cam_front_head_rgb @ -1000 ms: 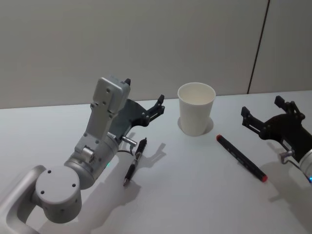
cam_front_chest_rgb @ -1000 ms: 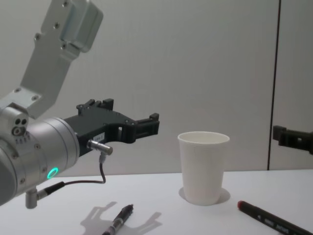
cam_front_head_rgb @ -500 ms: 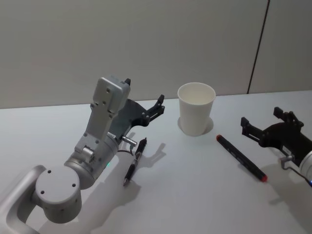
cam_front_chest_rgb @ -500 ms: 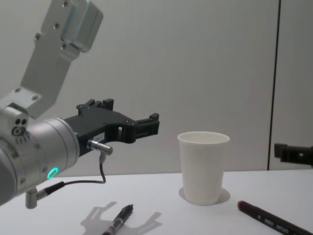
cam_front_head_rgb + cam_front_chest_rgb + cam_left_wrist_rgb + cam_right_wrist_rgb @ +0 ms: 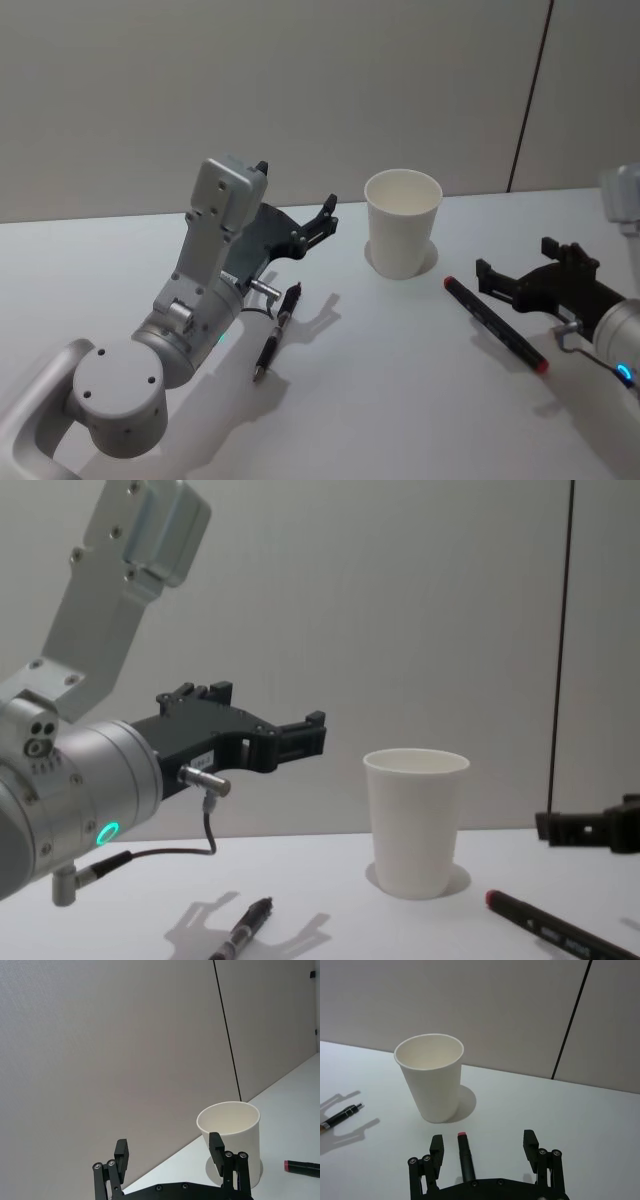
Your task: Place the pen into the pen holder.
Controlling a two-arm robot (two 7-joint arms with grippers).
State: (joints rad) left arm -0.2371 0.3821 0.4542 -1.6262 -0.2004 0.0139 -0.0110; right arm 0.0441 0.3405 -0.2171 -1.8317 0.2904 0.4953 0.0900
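The white table (image 5: 400,420) carried everything. The left gripper (image 5: 169,1146) hung idle above it with its fingers apart. The cup (image 5: 402,235) was just ahead of those fingers and a thin black pen (image 5: 277,330) lay on the table below them. The cup stood upright and empty, ahead of the right gripper (image 5: 483,1141) and off toward the robot's left, apart from it. That gripper hovered with its fingers spread wide, holding nothing. The pen (image 5: 495,323), dark with red ends, lay flat beneath it, with its shaft running lengthwise between the two fingers. Doing this step well probably meant dropping straight down, keeping the shaft centred, and closing near its middle so it would not swing when lifted. The light cup looked easy to tip, so the pen should go in gently.
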